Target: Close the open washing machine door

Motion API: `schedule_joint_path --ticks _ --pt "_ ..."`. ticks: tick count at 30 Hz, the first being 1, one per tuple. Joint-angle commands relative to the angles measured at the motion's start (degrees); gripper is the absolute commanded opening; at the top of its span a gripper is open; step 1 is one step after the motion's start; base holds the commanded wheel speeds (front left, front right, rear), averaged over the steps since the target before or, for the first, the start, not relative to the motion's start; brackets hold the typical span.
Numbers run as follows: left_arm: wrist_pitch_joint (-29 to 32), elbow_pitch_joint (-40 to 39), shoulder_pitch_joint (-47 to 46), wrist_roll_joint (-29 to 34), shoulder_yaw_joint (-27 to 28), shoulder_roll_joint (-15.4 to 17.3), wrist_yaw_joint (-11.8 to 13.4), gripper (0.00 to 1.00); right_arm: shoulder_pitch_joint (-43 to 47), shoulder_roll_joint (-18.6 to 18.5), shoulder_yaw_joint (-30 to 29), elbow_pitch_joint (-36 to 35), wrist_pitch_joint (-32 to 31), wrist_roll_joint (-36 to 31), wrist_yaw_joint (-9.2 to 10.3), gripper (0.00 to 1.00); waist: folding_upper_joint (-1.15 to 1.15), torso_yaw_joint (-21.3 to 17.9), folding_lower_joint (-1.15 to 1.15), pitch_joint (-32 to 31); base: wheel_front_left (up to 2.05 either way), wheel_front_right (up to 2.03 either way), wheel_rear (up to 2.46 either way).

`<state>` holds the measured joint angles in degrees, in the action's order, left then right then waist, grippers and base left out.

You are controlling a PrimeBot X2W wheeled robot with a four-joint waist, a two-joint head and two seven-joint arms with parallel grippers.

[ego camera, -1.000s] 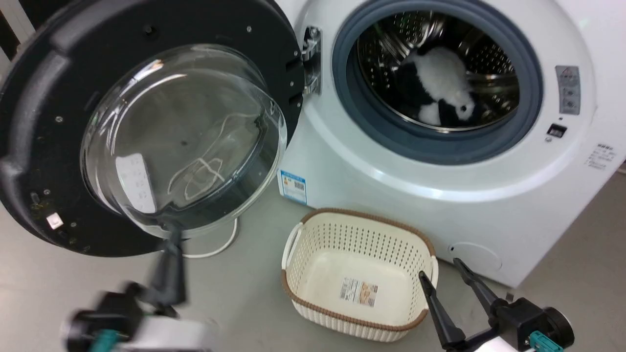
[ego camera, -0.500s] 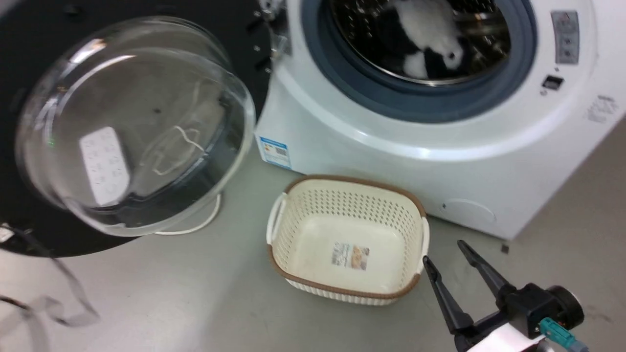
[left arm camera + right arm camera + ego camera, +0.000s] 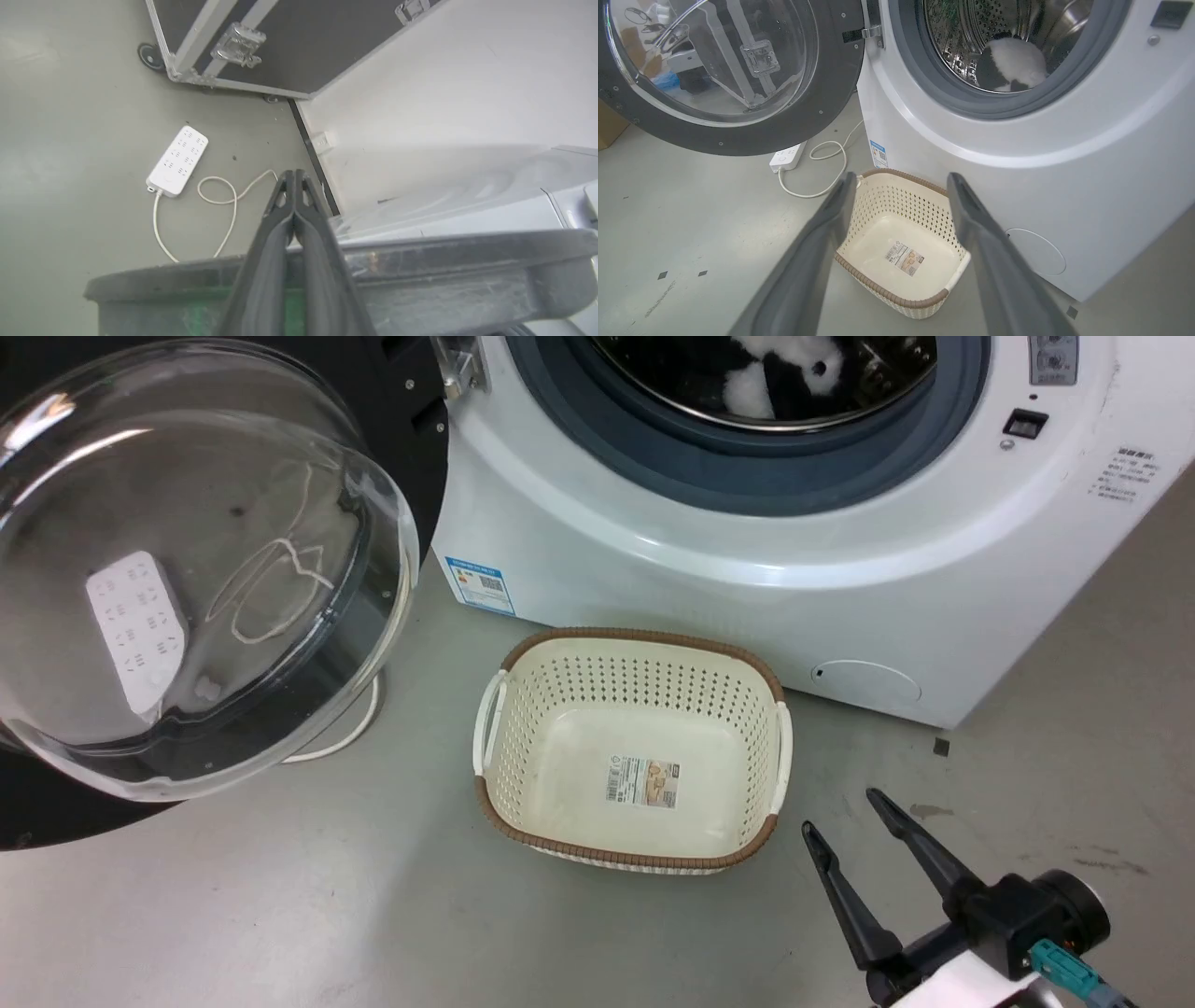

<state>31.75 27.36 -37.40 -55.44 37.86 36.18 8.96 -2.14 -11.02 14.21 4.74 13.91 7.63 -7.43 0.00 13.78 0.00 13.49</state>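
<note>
Plainly, the washing machine door (image 3: 187, 569) stood wide open. It hung on its metal hinge (image 3: 457, 369) out to the left of the washing machine (image 3: 747, 588), with the bulging glass window facing into the room and the black rim around it. The round opening, ringed by a grey gasket (image 3: 747, 485), was uncovered, and a black-and-white plush toy (image 3: 780, 369) lay inside the steel drum. A blue label (image 3: 479, 585) was stuck low on the white front.

On the grey floor (image 3: 280, 896) just in front of the machine sat a cream perforated basket (image 3: 635, 639) with a brown rim, holding nothing but the sticker on its bottom.

The right end effector (image 3: 840, 810) hovered low on the robot's right, near the basket's corner but apart from it. Its two dark fingers were spread wide with nothing between them.

The left end effector (image 3: 292, 173) had its fingers pressed together, gripping nothing. They pointed towards a white power strip (image 3: 177, 161) and its looped cable (image 3: 219, 196) on the floor, near a black case (image 3: 299, 51) with metal latches. A dark curved edge crossed beneath those fingers, and I could not tell whether they touched it.
</note>
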Motion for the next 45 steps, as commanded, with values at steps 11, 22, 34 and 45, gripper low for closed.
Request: schedule_joint_path --ticks 11,22,34,45 --pt "18.79 -6.60 4.99 -8.36 -1.94 -2.37 -1.91 0.00 -0.97 0.03 0.25 1.39 0.74 0.77 -0.06 1.00 0.00 -0.78 0.00 -1.24 0.00 0.00 0.00" --pt "31.14 -19.71 16.52 -16.10 -2.03 -10.32 -1.66 0.00 -0.05 3.04 -0.92 3.78 0.99 0.09 -0.06 1.00 0.00 -1.18 0.00 -7.96 0.00 0.00 0.00" --pt "33.90 -33.44 33.47 -20.22 -9.34 -29.73 -6.46 0.00 2.30 5.35 -8.05 3.75 1.06 -2.12 -0.06 1.00 0.00 -4.60 0.00 -14.15 0.00 0.00 0.00" --pt "15.38 -33.02 42.30 -27.70 -26.59 -33.28 -12.89 0.00 2.61 4.30 -9.52 0.62 -1.02 -3.11 -0.06 1.00 0.00 -12.57 0.00 -11.46 0.00 0.00 0.00"
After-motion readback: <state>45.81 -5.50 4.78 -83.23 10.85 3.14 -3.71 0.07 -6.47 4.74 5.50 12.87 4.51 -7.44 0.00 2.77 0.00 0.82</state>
